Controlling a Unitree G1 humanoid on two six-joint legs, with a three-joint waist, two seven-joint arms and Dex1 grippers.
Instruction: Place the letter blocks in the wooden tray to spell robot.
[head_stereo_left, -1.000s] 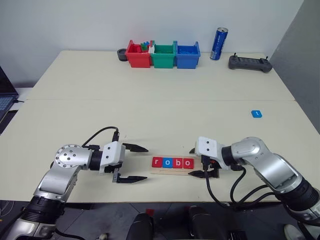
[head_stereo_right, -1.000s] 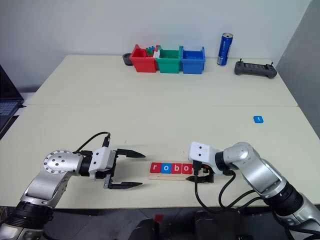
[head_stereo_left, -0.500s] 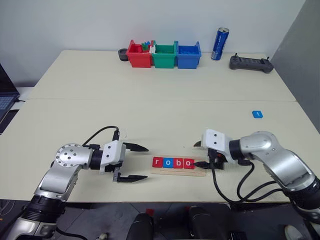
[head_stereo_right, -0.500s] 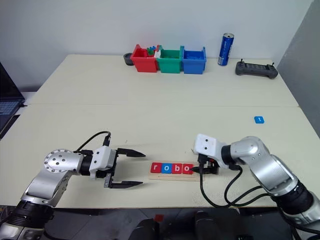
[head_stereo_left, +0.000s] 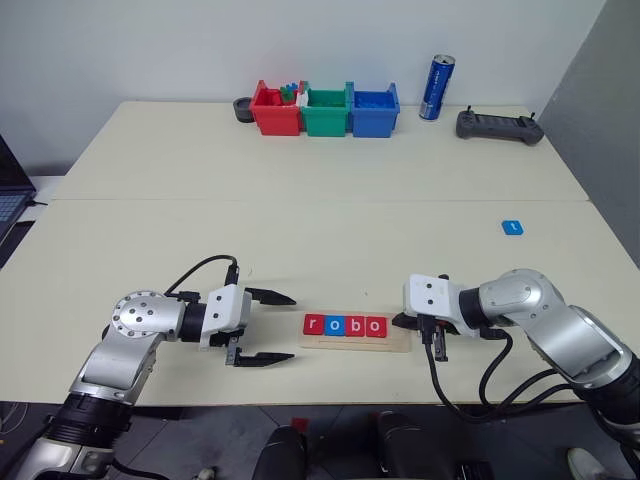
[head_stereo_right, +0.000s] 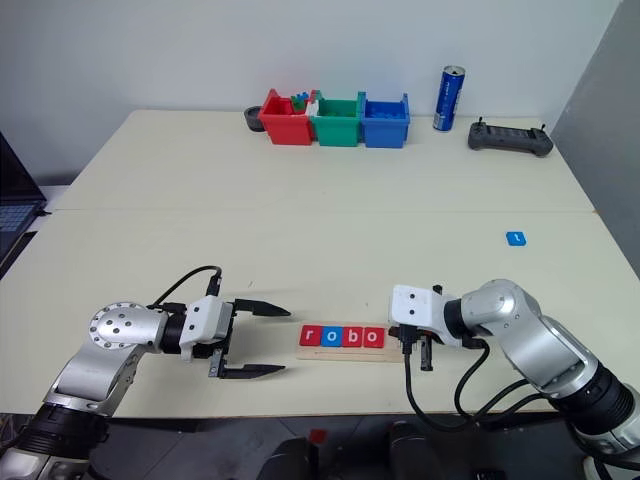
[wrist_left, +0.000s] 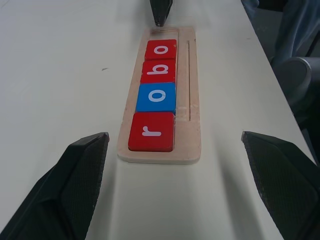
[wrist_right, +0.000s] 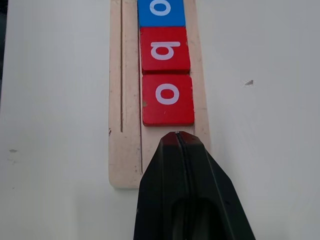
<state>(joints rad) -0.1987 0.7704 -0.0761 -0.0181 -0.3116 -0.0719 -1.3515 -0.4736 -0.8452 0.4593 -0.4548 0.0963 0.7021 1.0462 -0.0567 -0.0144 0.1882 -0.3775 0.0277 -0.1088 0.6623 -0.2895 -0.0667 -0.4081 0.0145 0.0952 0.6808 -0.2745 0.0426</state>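
We see the long light-wood tray (head_stereo_left: 356, 333) holding four red and blue letter tiles (head_stereo_left: 346, 325) spelling r-o-b-o; the small blue t tile (head_stereo_left: 512, 227) lies well off on our right, nearer the closed, empty right gripper (head_stereo_left: 402, 321); the left gripper (head_stereo_left: 280, 327) stands wide open.
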